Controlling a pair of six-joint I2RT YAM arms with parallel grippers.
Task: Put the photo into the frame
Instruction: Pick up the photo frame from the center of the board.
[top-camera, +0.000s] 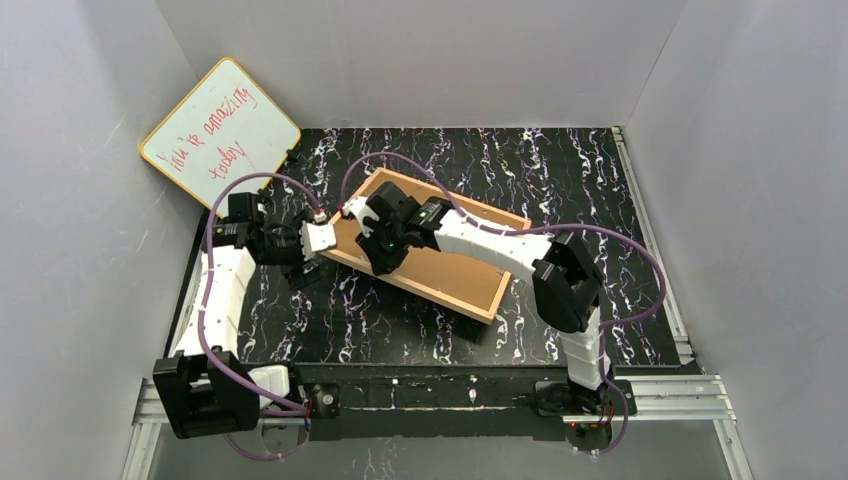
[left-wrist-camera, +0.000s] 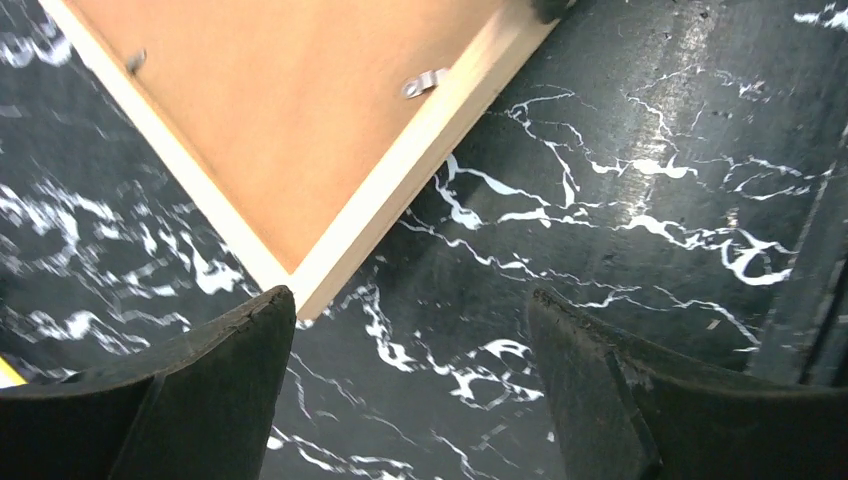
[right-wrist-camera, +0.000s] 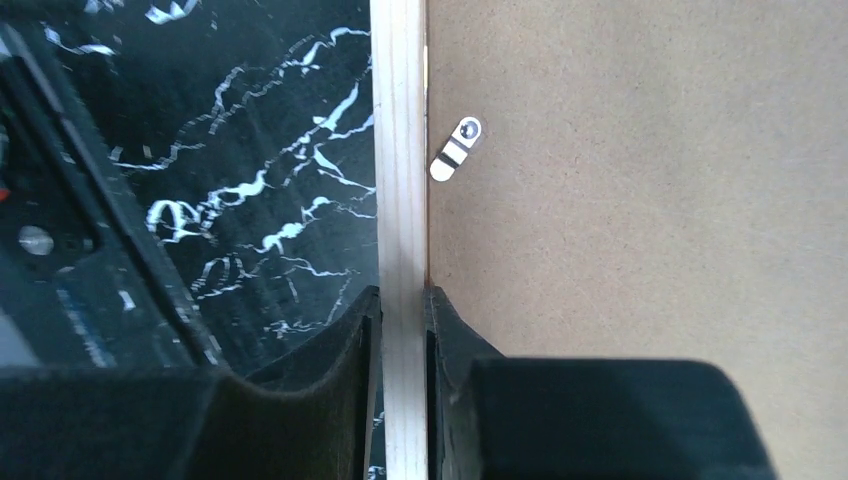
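The light-wood frame (top-camera: 497, 300) is held up over the middle of the table, back side up, with the brown backing board (top-camera: 450, 265) inside it. My right gripper (top-camera: 383, 262) is over its left end. In the right wrist view it (right-wrist-camera: 402, 292) is shut on the frame's wooden rail (right-wrist-camera: 400, 150), one finger outside the rail and one on the board (right-wrist-camera: 640, 200). My left gripper (left-wrist-camera: 410, 300) stands open over bare table just off the frame's corner (left-wrist-camera: 300, 285), with nothing between its fingers. The photo is hidden from every view.
A yellow-rimmed whiteboard (top-camera: 220, 130) with red writing leans at the back left corner. Small metal tabs (left-wrist-camera: 422, 84) (right-wrist-camera: 455, 150) sit on the backing board near the rail. White walls enclose the black marbled table (top-camera: 580, 190), with a metal rail along its right edge.
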